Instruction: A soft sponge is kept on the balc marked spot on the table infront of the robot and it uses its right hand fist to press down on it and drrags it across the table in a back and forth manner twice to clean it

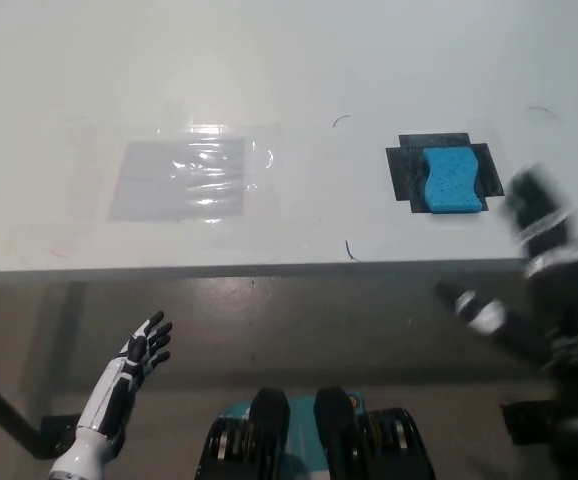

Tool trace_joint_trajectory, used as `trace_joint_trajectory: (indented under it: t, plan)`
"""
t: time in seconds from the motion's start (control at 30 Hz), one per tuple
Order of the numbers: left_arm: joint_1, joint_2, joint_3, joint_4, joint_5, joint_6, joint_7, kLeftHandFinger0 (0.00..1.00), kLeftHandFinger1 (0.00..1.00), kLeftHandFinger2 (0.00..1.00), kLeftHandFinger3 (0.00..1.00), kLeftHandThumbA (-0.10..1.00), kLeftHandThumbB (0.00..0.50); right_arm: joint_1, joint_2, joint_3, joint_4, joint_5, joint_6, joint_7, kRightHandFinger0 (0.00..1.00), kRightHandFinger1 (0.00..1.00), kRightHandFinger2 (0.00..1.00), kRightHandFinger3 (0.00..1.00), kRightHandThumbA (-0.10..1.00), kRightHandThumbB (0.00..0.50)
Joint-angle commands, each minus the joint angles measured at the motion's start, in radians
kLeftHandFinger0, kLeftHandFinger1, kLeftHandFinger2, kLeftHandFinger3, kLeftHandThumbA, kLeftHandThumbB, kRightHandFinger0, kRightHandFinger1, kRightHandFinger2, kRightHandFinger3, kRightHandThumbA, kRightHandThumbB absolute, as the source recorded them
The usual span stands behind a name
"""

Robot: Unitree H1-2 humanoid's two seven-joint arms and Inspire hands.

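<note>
Sponge (452, 180) on black mark (405, 170); right hand (537, 222) beside it (blurred, grip unclear)

1. This looks like a robotics lab or test room, not a home.
2. The plain white flat table top (289, 60) is mostly bare.
3. A black tape-marked rectangular spot (405, 170) sits on that table near its front edge.
4. A clear glossy plastic sheet (184, 178) is stuck flat on the table, well apart from the spot, toward picture left.
5. Thin pen marks (341, 120) are drawn on the table near the spot.
6. Below the table's front edge lies a plain grey floor (299, 330).
</note>
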Motion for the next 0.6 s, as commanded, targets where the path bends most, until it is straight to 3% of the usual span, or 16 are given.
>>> trace_joint_trajectory:
  t: [0.0,0.17,0.23,0.27,0.3,0.33,0.37,0.4,0.43,0.53,0.57]
  plan:
    - [0.002,0.0,0.003,-0.016,-0.008,-0.065,-0.01,1.0,1.0,1.0,1.0,1.0,0.5,-0.168,-0.057,-0.101,-0.135,0.138,0.098,-0.051,1.0,1.0,1.0,1.0,1.0,0.225]
    - [0.005,-0.002,0.006,-0.014,-0.018,-0.073,-0.014,1.0,1.0,1.0,1.0,1.0,0.5,-0.356,-0.087,-0.2,-0.122,0.191,0.197,-0.112,1.0,1.0,1.0,1.0,1.0,0.252]
    - [0.0,-0.001,0.008,-0.011,-0.015,-0.073,-0.009,1.0,1.0,1.0,1.0,1.0,0.5,-0.461,-0.107,-0.232,-0.082,0.193,0.228,-0.13,0.94,1.0,1.0,1.0,1.0,0.259]
    - [-0.003,-0.001,0.009,-0.01,-0.016,-0.073,-0.009,1.0,1.0,1.0,1.0,1.0,0.5,-0.484,-0.108,-0.238,-0.069,0.196,0.233,-0.132,0.84,1.0,1.0,0.97,1.0,0.266]
    - [-0.006,-0.001,0.011,-0.007,-0.018,-0.07,-0.008,1.0,1.0,1.0,1.0,1.0,0.5,-0.549,-0.109,-0.251,-0.023,0.186,0.23,-0.146,0.6,0.82,0.94,0.84,1.0,0.265]
    - [-0.005,-0.001,0.012,-0.007,-0.018,-0.07,-0.007,1.0,1.0,1.0,1.0,1.0,0.5,-0.564,-0.106,-0.254,-0.011,0.18,0.228,-0.148,0.45,0.7,0.87,0.76,1.0,0.263]
    - [0.004,-0.001,0.011,-0.011,-0.018,-0.068,-0.009,1.0,1.0,1.0,1.0,1.0,0.5,-0.599,-0.109,-0.253,0.022,0.198,0.232,-0.137,0.31,0.34,0.39,0.39,1.0,0.3]
    - [0.005,-0.002,0.012,-0.011,-0.016,-0.067,-0.008,1.0,1.0,1.0,1.0,1.0,0.5,-0.626,-0.115,-0.253,0.045,0.243,0.257,-0.112,0.05,0.04,0.05,0.06,1.0,0.287]
    - [0.005,-0.002,0.012,-0.011,-0.017,-0.067,-0.008,1.0,1.0,1.0,1.0,1.0,0.5,-0.639,-0.12,-0.25,0.06,0.257,0.266,-0.098,0.0,0.0,0.0,0.0,1.0,0.271]
    - [0.01,-0.006,0.01,-0.022,-0.003,-0.067,0.001,1.0,1.0,1.0,1.0,1.0,0.5,-0.679,-0.124,-0.227,0.121,0.304,0.283,-0.048,0.0,0.0,0.0,0.0,1.0,0.208]
    - [0.011,-0.006,0.01,-0.022,-0.002,-0.068,0.002,1.0,1.0,1.0,1.0,1.0,0.5,-0.683,-0.124,-0.222,0.127,0.305,0.285,-0.044,0.0,0.0,0.0,0.0,1.0,0.207]
